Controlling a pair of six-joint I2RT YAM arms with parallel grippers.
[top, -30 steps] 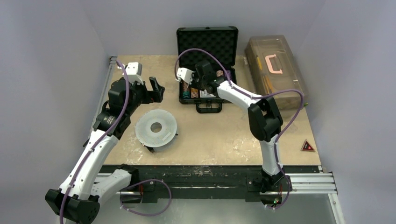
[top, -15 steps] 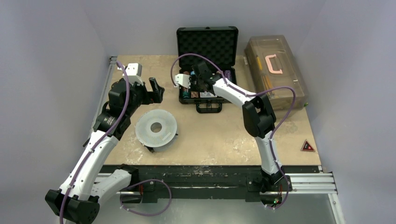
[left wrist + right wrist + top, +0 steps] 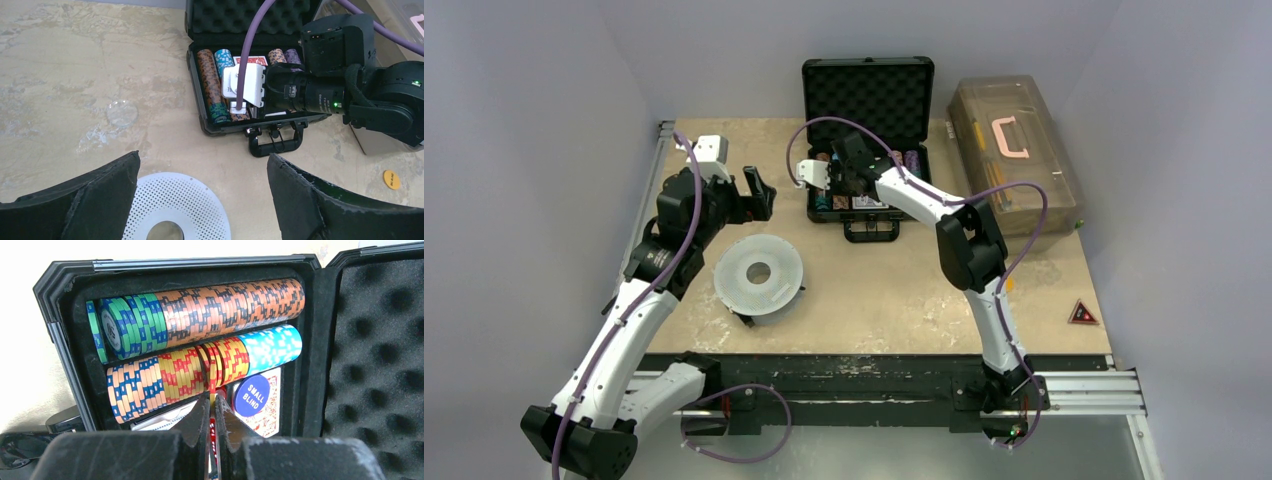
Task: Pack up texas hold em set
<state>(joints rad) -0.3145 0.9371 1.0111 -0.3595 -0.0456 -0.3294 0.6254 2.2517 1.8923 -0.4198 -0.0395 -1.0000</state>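
Note:
The black briefcase (image 3: 819,212) lies open at the table's back, foam lid (image 3: 867,90) upright. In the right wrist view its tray (image 3: 80,345) holds rows of coloured chips (image 3: 220,305), a blue "SMALL BLIND" button (image 3: 251,395) and a red card deck (image 3: 270,415). My right gripper (image 3: 212,402) is inside the tray, shut on a yellow-and-red poker chip (image 3: 212,390) held edge-on against the second chip row; it also shows in the top view (image 3: 842,185). My left gripper (image 3: 203,157) is open and empty above the perforated disc (image 3: 175,205), left of the case (image 3: 192,75).
A grey-white disc with a centre hole (image 3: 758,273) lies left of centre. A translucent brown toolbox (image 3: 1014,150) stands right of the case. A small yellow button (image 3: 391,179) lies on the table beside the case. A red triangle marker (image 3: 1081,313) sits near the right front.
My right gripper has moved down a little over the case tray, staying shut. The left arm has not moved.

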